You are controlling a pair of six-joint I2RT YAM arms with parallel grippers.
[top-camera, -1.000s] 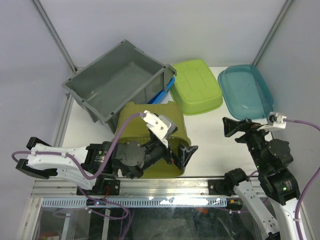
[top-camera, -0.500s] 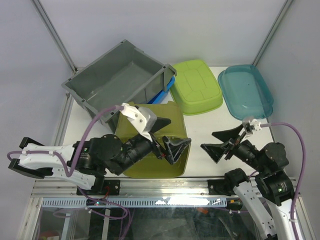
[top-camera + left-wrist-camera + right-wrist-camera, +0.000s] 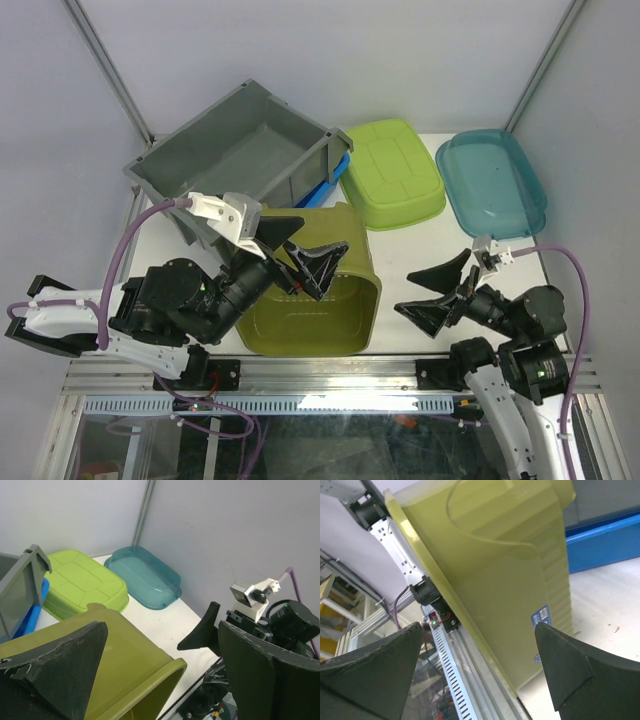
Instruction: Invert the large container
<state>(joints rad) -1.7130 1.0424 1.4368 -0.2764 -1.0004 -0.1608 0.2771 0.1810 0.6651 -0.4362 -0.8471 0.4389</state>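
Observation:
The large container (image 3: pixel 230 160) is a big grey ribbed crate at the back left, its opening upward and one corner resting on a blue tub (image 3: pixel 331 186). Its grey end wall (image 3: pixel 20 592) shows at the left of the left wrist view. My left gripper (image 3: pixel 300 250) hangs open over the olive-green basket (image 3: pixel 315 295), just in front of the crate, holding nothing. In its own view, the left gripper (image 3: pixel 162 630) looks past the basket's rim (image 3: pixel 150 680). My right gripper (image 3: pixel 432 292) stands open to the right of the basket, pointing left at it, empty.
An upturned lime-green tub (image 3: pixel 393 185) and a teal tub (image 3: pixel 492 185) sit at the back right. The olive basket (image 3: pixel 505 570) fills the right wrist view, between the right gripper's (image 3: pixel 479 627) fingers, with the blue tub (image 3: pixel 605 545) behind it. A metal rail (image 3: pixel 330 375) runs along the near edge.
The left gripper has lifted off the basket's front and swung back and left, toward the grey crate. The right gripper has turned from the teal tub to face the basket. Both stayed open.

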